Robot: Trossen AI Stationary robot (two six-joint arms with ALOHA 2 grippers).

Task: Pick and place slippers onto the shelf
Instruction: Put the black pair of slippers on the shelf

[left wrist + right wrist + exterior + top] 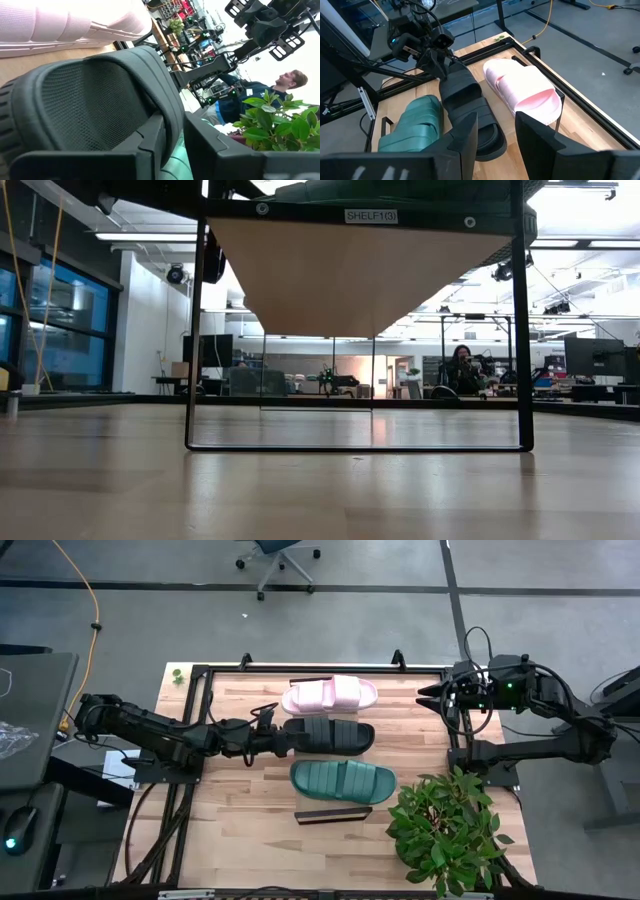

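Three slippers lie side by side on the shelf's light wood board (250,780), whose underside (360,270) fills the upper middle of the low view. The pale pink slipper (330,693) is farthest, the black slipper (335,735) is in the middle, and the teal slipper (343,780) is nearest. My left gripper (283,735) reaches in from the table's left and is shut on the black slipper's left end. My right gripper (430,692) hovers open off the shelf's far right corner, pointing left, apart from all three. My left gripper pinches the black slipper's raised rim (167,125) at the end nearest the left arm, one finger (145,150) on the footbed side and one (215,150) outside. The fingers come about level from the table's left. The slipper's far end (492,145) rests on the board.
A leafy potted plant (445,830) stands at the near right corner. The shelf's dark end frame is just in front of the teal slipper. Dark rails (200,740) frame the board's short ends. A person (462,370) sits far behind the table. Bare wood shows left of the slippers.
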